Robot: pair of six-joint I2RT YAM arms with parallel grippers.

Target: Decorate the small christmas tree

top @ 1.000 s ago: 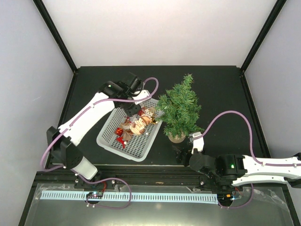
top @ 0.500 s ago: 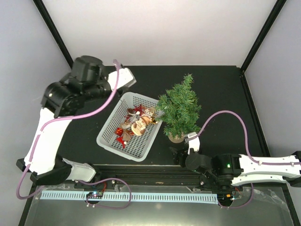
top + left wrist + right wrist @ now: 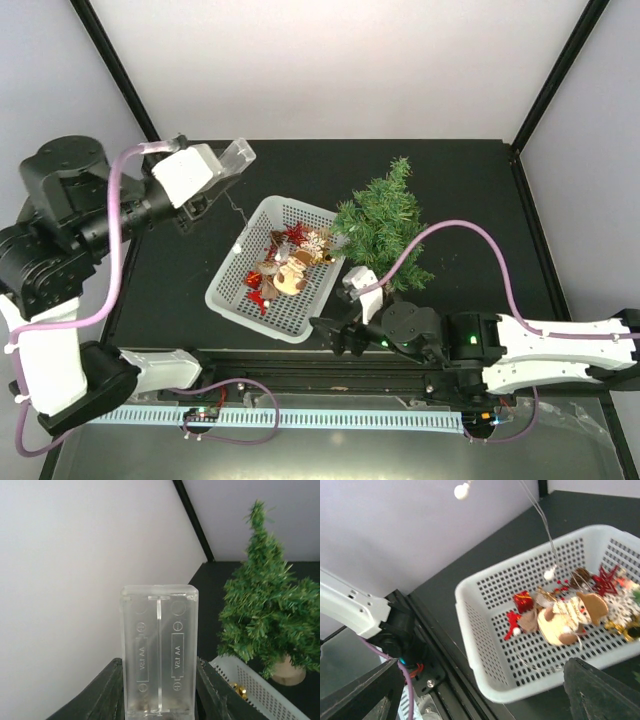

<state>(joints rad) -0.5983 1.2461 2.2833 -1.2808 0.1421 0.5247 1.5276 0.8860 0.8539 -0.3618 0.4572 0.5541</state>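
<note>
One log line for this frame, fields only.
left gripper: shut on clear battery box, aloft | right gripper: open, by white basket | small christmas tree: upright, bare

One small christmas tree [image 3: 382,232], one white basket [image 3: 232,278], one clear battery box [image 3: 158,650] with two AA slots. Two small white bulbs [image 3: 462,490] show on one thin wire [image 3: 544,522]. In the basket: one red gift box [image 3: 522,601], one red star [image 3: 605,580]; the rest of the heap is too tangled to count
</note>
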